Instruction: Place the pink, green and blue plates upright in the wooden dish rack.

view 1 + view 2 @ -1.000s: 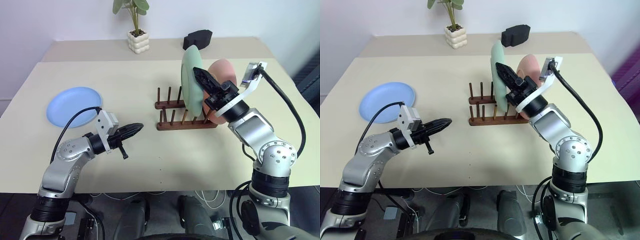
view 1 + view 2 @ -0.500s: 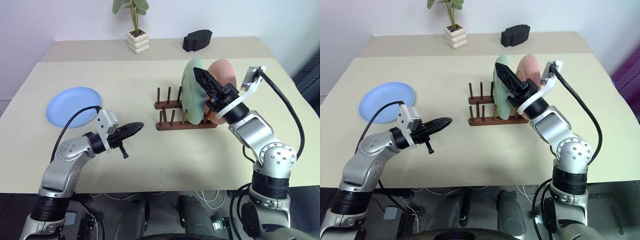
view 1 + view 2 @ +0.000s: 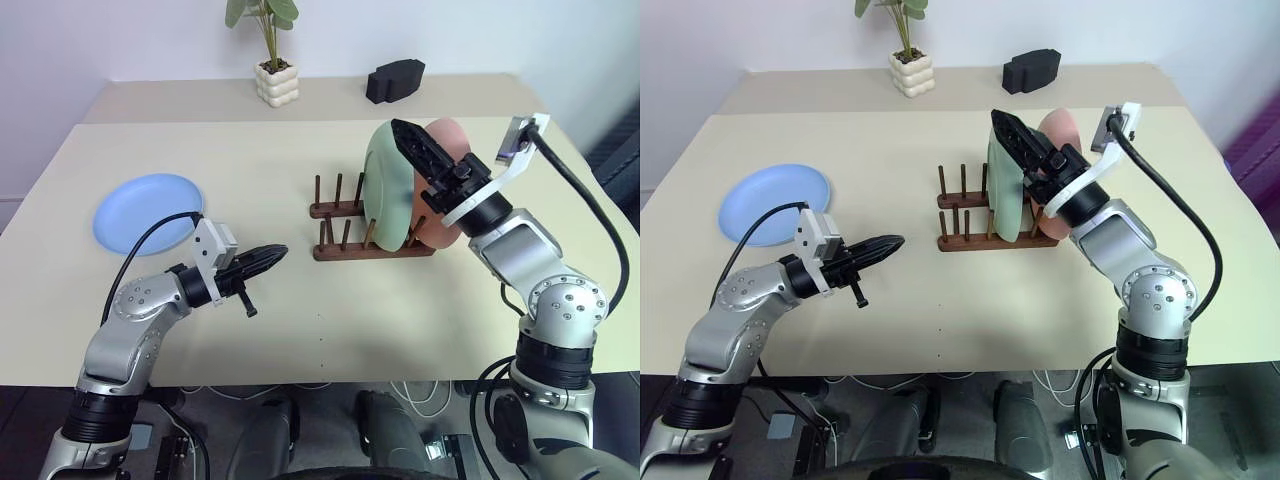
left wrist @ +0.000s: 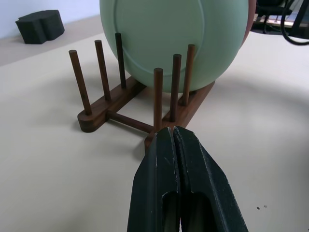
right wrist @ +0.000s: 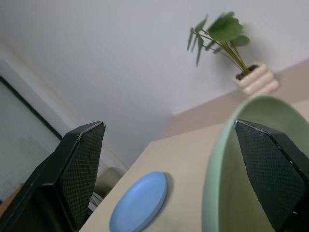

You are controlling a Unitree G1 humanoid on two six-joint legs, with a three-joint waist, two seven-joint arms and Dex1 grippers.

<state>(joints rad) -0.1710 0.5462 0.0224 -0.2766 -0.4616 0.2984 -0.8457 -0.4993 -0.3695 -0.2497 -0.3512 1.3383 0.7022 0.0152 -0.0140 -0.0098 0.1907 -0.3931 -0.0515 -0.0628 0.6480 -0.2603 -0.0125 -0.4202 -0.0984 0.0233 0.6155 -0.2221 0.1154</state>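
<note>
The green plate point(image 3: 385, 190) stands upright between the pegs of the wooden dish rack point(image 3: 345, 250), leaning back against the pink plate point(image 3: 452, 138), which stands in the slot behind it. My right gripper point(image 3: 405, 135) is open at the green plate's top edge, its wide-spread fingers point(image 5: 82, 169) holding nothing, with the green rim point(image 5: 217, 159) between them. The blue plate point(image 3: 148, 212) lies flat at the table's left. My left gripper point(image 3: 278, 254) is shut and empty, level above the table, pointing at the rack point(image 4: 120, 116) from its left.
A potted plant point(image 3: 272, 70) and a black block point(image 3: 395, 78) stand on the far table behind the rack. Several free pegs remain at the rack's left end. Bare tabletop lies between the blue plate and the rack.
My right gripper has opened and let go of the green plate, which has sunk into the rack and leans on the pink plate. The left arm has not moved.
</note>
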